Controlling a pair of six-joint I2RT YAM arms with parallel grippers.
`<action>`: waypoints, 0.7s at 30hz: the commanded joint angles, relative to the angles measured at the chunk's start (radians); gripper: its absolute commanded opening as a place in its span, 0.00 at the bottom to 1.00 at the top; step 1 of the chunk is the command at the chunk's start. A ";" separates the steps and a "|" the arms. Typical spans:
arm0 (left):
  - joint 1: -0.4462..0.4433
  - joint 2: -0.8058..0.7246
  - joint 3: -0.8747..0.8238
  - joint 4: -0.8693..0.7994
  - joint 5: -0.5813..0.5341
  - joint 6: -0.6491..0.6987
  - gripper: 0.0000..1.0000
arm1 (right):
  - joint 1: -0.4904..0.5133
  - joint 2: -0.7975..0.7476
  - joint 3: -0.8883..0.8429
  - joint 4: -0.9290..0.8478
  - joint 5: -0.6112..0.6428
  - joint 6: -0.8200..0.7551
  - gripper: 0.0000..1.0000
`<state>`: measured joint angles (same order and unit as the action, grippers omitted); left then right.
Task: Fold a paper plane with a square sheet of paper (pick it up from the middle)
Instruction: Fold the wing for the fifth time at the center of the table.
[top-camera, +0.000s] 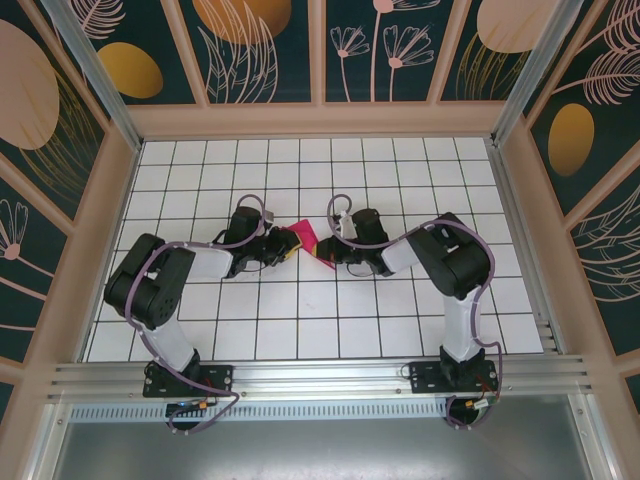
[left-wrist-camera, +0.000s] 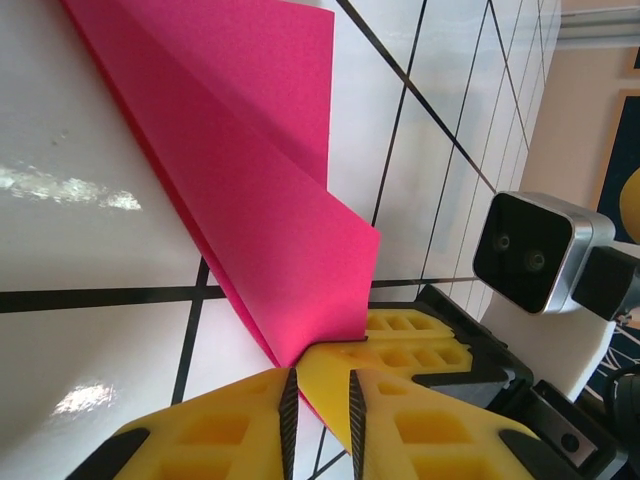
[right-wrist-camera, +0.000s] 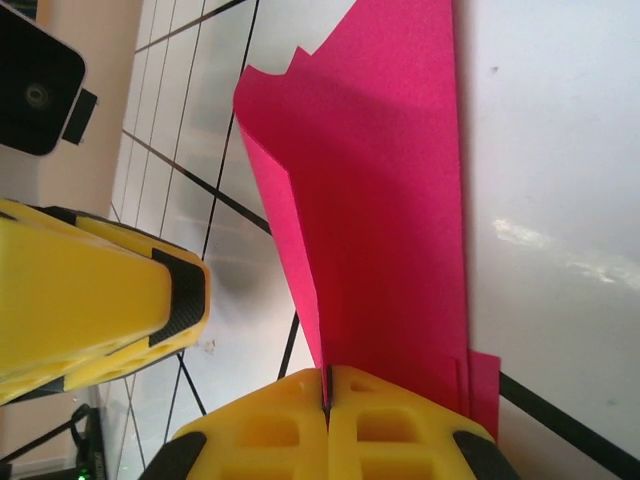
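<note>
The square sheet of paper (top-camera: 303, 238) is magenta-pink and folded into a narrow layered shape, lying mid-table between the two arms. My right gripper (right-wrist-camera: 326, 375) is shut, its yellow fingers pressed together on a raised fold of the paper (right-wrist-camera: 390, 220). My left gripper (left-wrist-camera: 321, 380) faces it from the left, its jaws a narrow gap apart. The paper's pointed end (left-wrist-camera: 260, 180) reaches down to the right gripper's fingers. Through that gap a yellow finger (left-wrist-camera: 400, 345) of the right gripper shows. From above, the left gripper (top-camera: 287, 252) and right gripper (top-camera: 328, 256) nearly touch.
White gridded table (top-camera: 300, 330) with dark, tan-framed walls on three sides and a metal rail along the near edge. The right wrist camera housing (left-wrist-camera: 535, 250) sits close behind the paper. One left finger (right-wrist-camera: 100, 300) crowds the right gripper's side.
</note>
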<state>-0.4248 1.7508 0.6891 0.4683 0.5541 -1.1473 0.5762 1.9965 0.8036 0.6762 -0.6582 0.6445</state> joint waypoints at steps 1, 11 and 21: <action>-0.006 0.023 0.027 0.037 0.020 0.026 0.23 | -0.012 0.030 0.011 0.040 -0.064 0.085 0.00; -0.012 0.061 0.036 0.094 0.035 0.026 0.19 | -0.023 0.037 0.021 0.025 -0.075 0.175 0.00; -0.017 0.092 0.033 0.120 0.045 0.026 0.17 | -0.024 0.051 0.021 -0.006 -0.057 0.250 0.00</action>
<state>-0.4343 1.8240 0.7040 0.5484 0.5770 -1.1446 0.5613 2.0136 0.8074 0.6880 -0.7128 0.8543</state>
